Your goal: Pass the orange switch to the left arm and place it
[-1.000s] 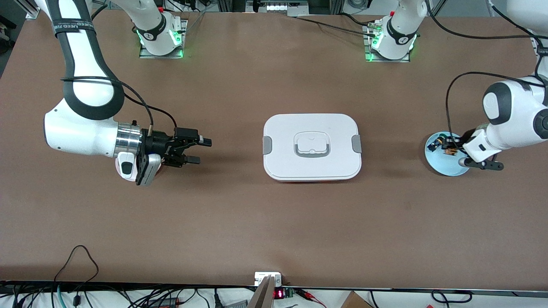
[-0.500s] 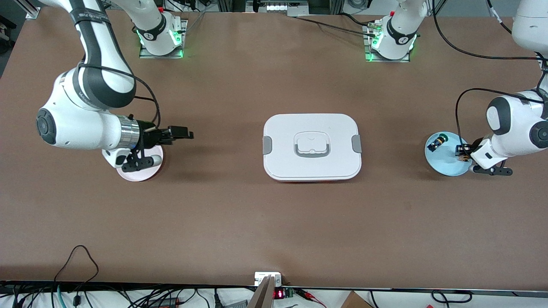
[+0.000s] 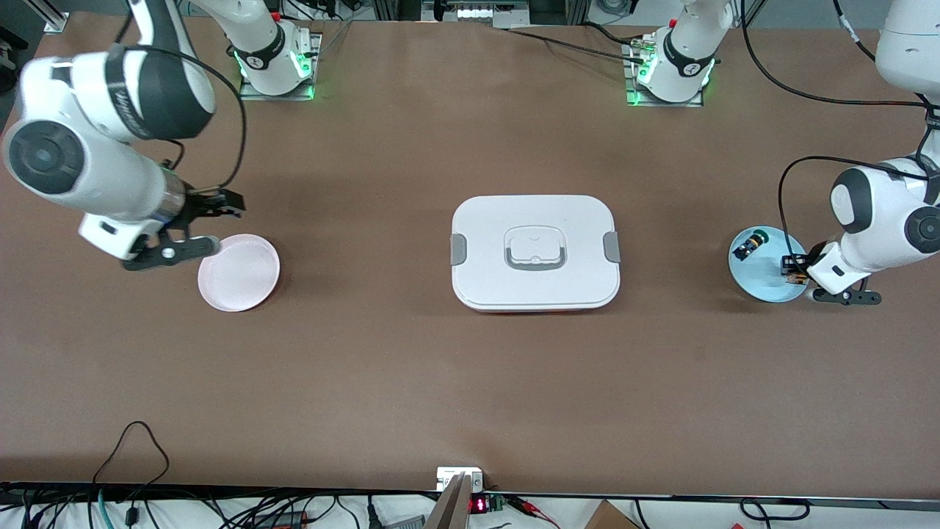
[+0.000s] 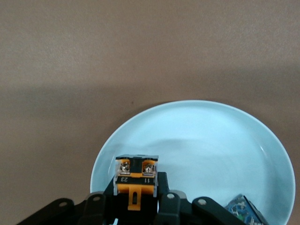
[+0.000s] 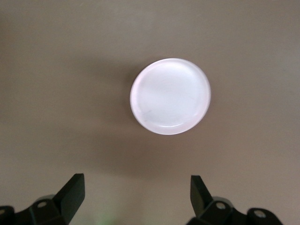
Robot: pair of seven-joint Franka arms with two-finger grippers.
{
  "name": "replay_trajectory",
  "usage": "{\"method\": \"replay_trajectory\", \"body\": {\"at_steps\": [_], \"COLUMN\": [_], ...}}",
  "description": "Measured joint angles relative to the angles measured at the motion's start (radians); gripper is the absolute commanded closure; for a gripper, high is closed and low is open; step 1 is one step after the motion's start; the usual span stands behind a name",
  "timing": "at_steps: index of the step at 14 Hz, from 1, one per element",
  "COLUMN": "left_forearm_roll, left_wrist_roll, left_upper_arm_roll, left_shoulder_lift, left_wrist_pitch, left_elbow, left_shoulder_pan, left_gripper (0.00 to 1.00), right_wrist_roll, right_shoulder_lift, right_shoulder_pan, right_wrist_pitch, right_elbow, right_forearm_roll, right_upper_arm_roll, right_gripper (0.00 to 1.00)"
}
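My left gripper (image 3: 793, 266) is shut on the orange switch (image 3: 792, 269) over the light blue plate (image 3: 760, 286) at the left arm's end of the table. In the left wrist view the switch (image 4: 136, 180) sits between the fingers (image 4: 171, 206), showing an orange clip, two screws and pale sides, above the plate (image 4: 201, 140). My right gripper (image 3: 224, 206) is open and empty over the table beside the pink plate (image 3: 239, 273); in the right wrist view its fingers (image 5: 72, 190) stand wide apart. The white box (image 3: 534, 252) lies closed between the two plates.
A small black-blue-yellow component with a green cap (image 3: 750, 242) lies on the blue plate, also seen in the left wrist view (image 4: 243, 210). The pink plate (image 5: 170, 96) holds nothing. Cables run along the table edge nearest the front camera.
The right arm swung away from the box toward its own end of the table, uncovering the pink plate. The left gripper shifted with the switch toward the blue plate's outer edge.
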Motion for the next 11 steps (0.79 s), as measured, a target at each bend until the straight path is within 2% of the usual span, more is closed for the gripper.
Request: {"method": "replay_trajectory", "body": {"at_steps": [2,3,4,5,7,11], "left_forearm_roll": [0.0,0.0,0.0,0.001,0.004,0.012], "left_wrist_roll": [-0.001,-0.001,-0.001,-0.001,0.001,0.003], "left_upper_arm_roll": [-0.001,-0.001,-0.001,-0.002,-0.002,-0.004], "left_shoulder_lift": [0.011,0.017,0.022,0.024,0.023,-0.015], "left_wrist_pitch": [0.014,0.016,0.018,0.019,0.022,0.023], "left_elbow": [0.0,0.0,0.0,0.0,0.002,0.032], "left_shoulder_pan": [0.0,-0.001,-0.003,-0.003,-0.003,-0.005], "left_gripper": [0.76,0.55,0.17,0.0,0.0,0.0], "right_wrist_roll": [0.001,0.0,0.013,0.046,0.102,0.096], "right_shoulder_lift": [-0.008,-0.008,-0.008,-0.01,-0.028,-0.104], "right_shoulder_pan": [-0.083,-0.122,-0.147,-0.155,-0.151,-0.115], "right_wrist_pitch": [0.0,0.0,0.0,-0.003,-0.033,-0.024], "right_elbow": [0.024,0.029,0.032,0.035,0.044,0.024], "right_forearm_roll": [-0.002,0.006,0.025,0.06,0.11,0.047], "right_upper_arm_roll": [-0.004,-0.005,-0.012,-0.033,-0.069,-0.071], "right_gripper": [0.0,0.0,0.0,0.0,0.0,0.0]}}
